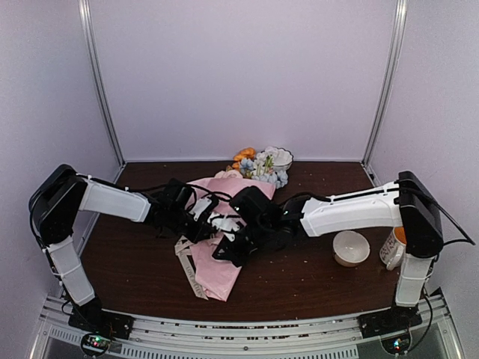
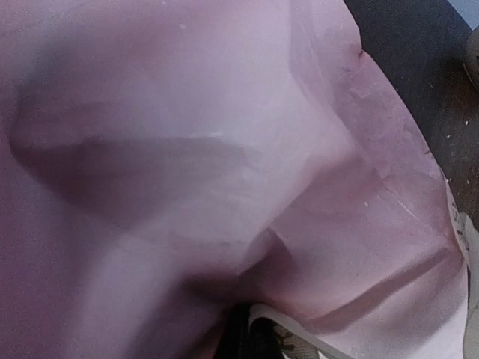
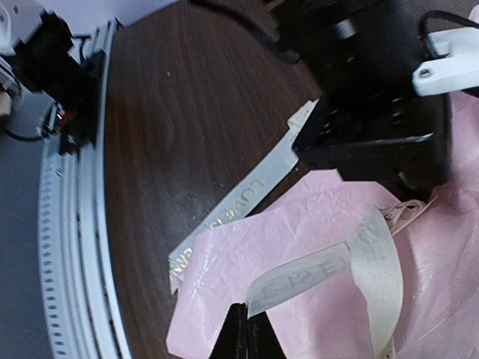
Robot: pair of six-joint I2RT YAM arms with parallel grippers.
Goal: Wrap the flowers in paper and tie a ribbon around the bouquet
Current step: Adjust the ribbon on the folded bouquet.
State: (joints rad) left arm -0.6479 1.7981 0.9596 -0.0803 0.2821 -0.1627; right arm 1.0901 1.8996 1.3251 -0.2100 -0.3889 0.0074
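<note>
The flowers [image 1: 260,164] lie at the back of the table, their blue, white and orange blooms sticking out of the crumpled pink paper [image 1: 218,269] wrapped round the stems. My right gripper [image 3: 247,308] is shut on one end of the cream ribbon [image 3: 329,269], which arches over the paper [image 3: 299,247]. The ribbon's other lettered tail [image 1: 188,271] lies flat on the table. My left gripper [image 1: 220,222] is pressed into the bundle from the left. In the left wrist view the paper [image 2: 224,149] fills the frame. There the left gripper [image 2: 244,320] looks shut, and the paper hides anything between its fingers.
A pale bowl [image 1: 350,247] stands on the dark wooden table [image 1: 299,288] near the right arm, with a cup [image 1: 392,248] beside it at the right edge. Another white bowl [image 1: 282,155] sits behind the blooms. Rails run along the near edge.
</note>
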